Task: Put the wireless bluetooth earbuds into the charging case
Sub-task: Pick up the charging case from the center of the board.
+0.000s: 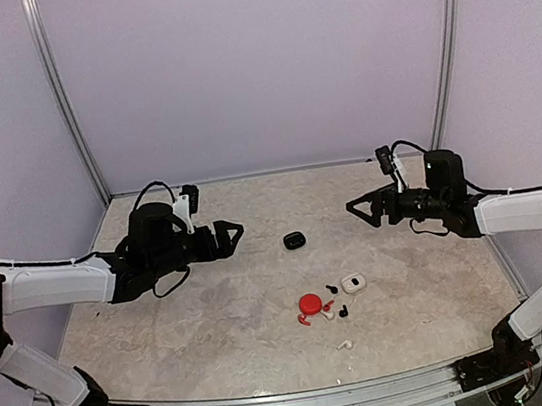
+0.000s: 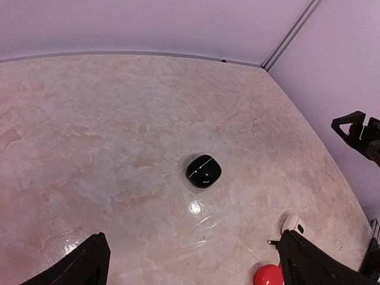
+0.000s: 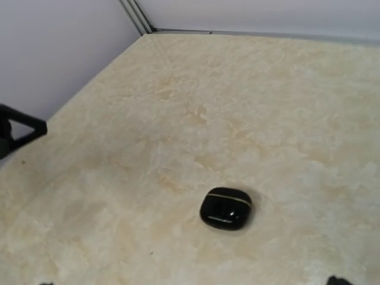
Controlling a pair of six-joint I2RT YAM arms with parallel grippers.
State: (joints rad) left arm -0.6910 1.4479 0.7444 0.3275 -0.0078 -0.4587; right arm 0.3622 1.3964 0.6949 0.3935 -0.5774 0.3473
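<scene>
– Grippers first: how do they stand?
– Both are spread wide and hold nothing. The left gripper (image 1: 235, 234) hangs over the left half of the table (image 1: 157, 325), its fingers pointing toward the middle. The right gripper (image 1: 355, 206) faces it from the right side. Neither touches anything.
– What lies between them?
– A black case (image 1: 294, 241), lid shut. It sits alone, roughly midway between the two sets of fingertips and slightly nearer the arm bases. Both wrist views look down on it and show a pale seam line across its top.
– Where are the earbuds (image 1: 343, 310)?
– Loose on the table, right of centre, closer to the bases than the black case. One black earbud (image 1: 331, 287) lies just left of the white case (image 1: 353, 282), and another lies a little nearer than that case. A red earbud (image 1: 304, 320) lies against the near-left side of the red case (image 1: 310, 303), with something small and white just to its right. A white earbud (image 1: 343, 344) lies apart, closest to the front edge.
– Is any bud inside a case?
– I cannot tell. The white case shows a dark spot, too small to read.
</scene>
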